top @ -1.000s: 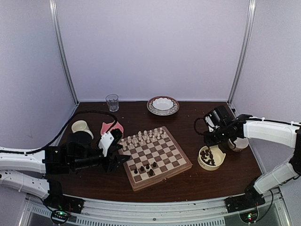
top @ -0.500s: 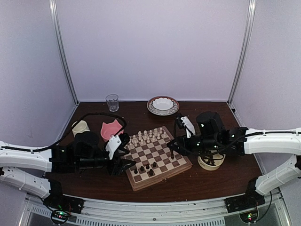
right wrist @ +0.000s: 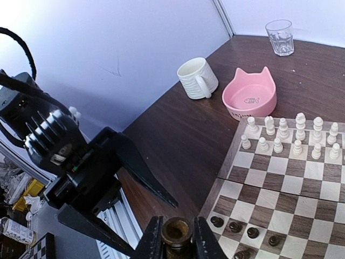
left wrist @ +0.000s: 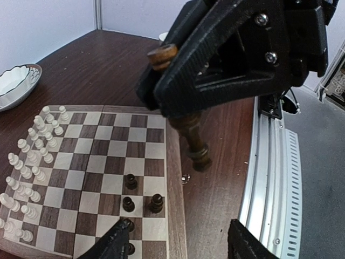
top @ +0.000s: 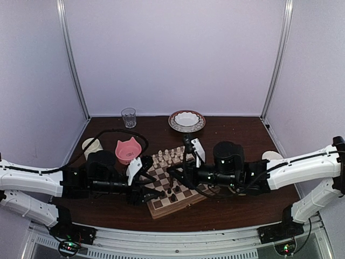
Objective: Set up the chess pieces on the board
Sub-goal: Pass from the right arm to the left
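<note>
1. Right claw (right wrist: 177, 242) pinches one dark chessman (left wrist: 193, 141), held over the board (left wrist: 102, 162) by its near edge (several other dark pieces (left wrist: 129, 204) stand there).
2. Left claw (left wrist: 180, 244) gapes wide, empty, beside that edge.

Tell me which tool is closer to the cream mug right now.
Left. The left tool is open at the board's left edge, on the cream mug's side; the right tool, holding a dark chess piece, is farther right over the board.
</note>
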